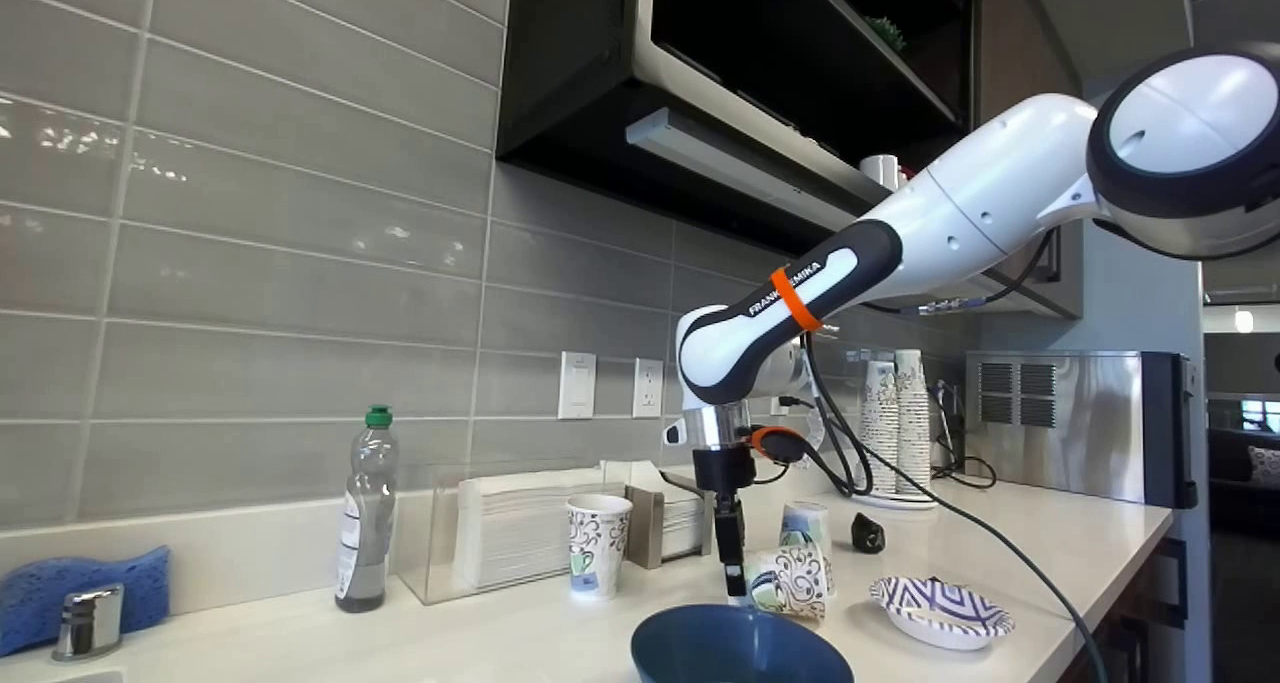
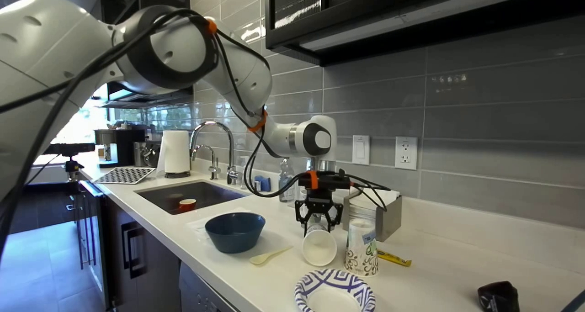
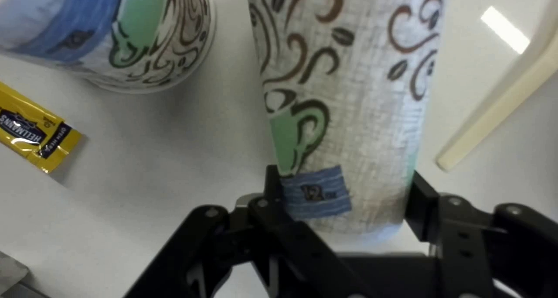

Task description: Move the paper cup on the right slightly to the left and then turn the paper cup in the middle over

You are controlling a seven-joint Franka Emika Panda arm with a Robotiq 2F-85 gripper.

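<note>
Step in hand, as I judge it: turning the middle cup over, roughly half done.

Gripper [image 3: 345, 197] has the middle paper cup [image 3: 348, 101] pinched near its base, its fingers [image 3: 422, 206] against either side. Cup lies tipped, upper centre of the wrist view; in an exterior view it is lower centre, mouth facing the viewer. Whether its rim touches the counter [image 2: 438, 284]: cannot tell.

Doing it well: paper should crush easily, so no harder squeeze than needed. Raise enough for the rim to swing free, rotate slowly. Mouth-down looks the likelier finish: the base grip would leave the fingers on top. Mouth-up would put them low, short of room. Seat it flat before release.

Around: right-hand paper cup [image 2: 361, 257], mouth down, just beside it across a narrow gap; main obstacle. Purple-and-white paper bowl [image 2: 338, 279], bottom centre, near the mouth; a wide swing could knock it. Pale spoon [image 3: 501, 108], right edge of the wrist view, near; dark blue bowl [image 2: 234, 241] beyond. Third paper cup [image 1: 598, 548] upright by the napkins [image 1: 530, 523], well apart. Hellmann's sachet [image 3: 35, 128], left edge of the wrist view; probably no hindrance.
</note>
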